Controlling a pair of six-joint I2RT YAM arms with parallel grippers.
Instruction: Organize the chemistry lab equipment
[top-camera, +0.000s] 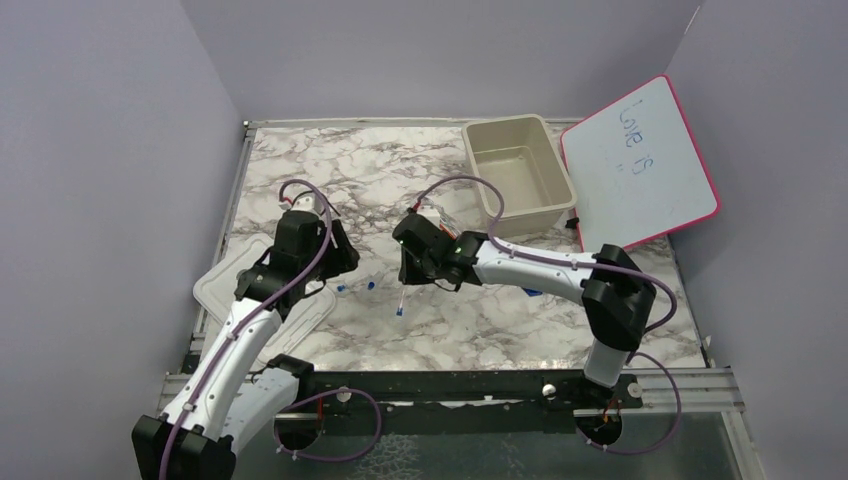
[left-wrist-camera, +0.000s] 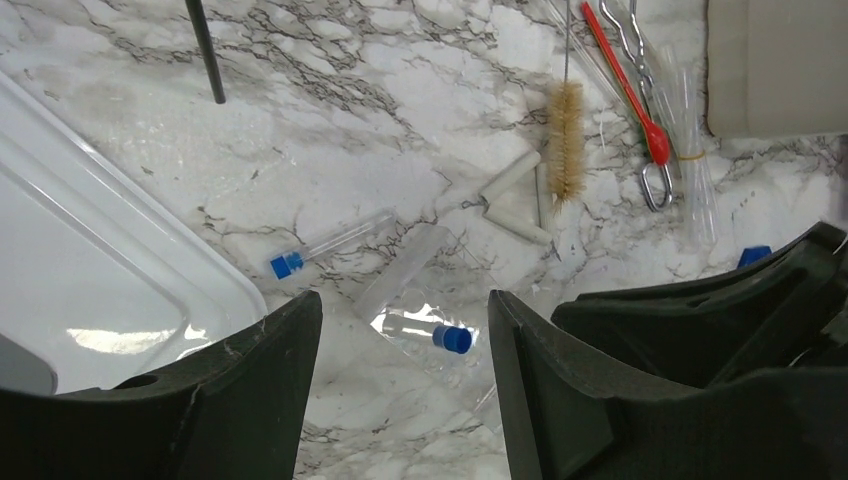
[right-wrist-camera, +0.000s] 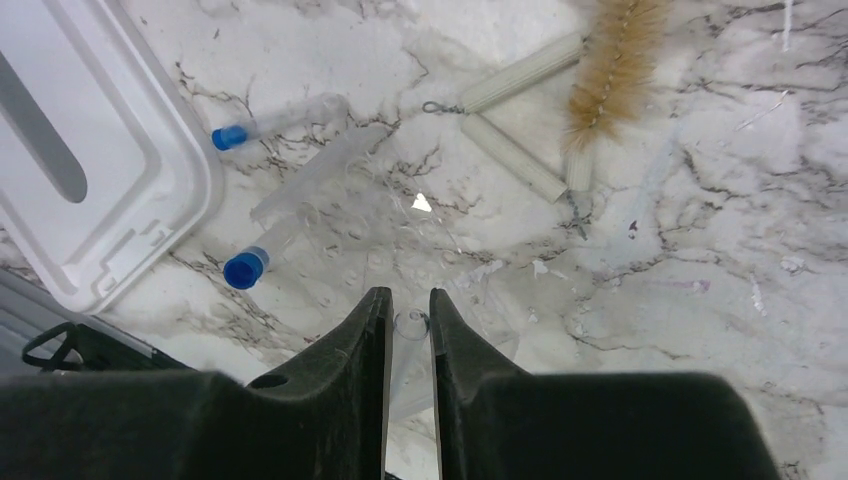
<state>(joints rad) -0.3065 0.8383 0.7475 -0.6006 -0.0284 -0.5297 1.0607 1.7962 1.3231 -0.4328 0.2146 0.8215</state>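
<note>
Black matte left jaws fill our near view, standing wide with nothing between them, hovering over the veined marble desk (left-wrist-camera: 400, 110). Left of them we see the glossy white lid (left-wrist-camera: 90, 270). Under them two slim clear tubes with blue caps (left-wrist-camera: 330, 243) lie flat, near each other. Further right, the right jaws pinch narrowly on a clear tube (right-wrist-camera: 410, 325), its round rim showing between them. Then we reach the tan-bristled wire brush (left-wrist-camera: 566, 140), the red spatula (left-wrist-camera: 630, 85) near it, and the smooth beige tub (top-camera: 525, 217).
</note>
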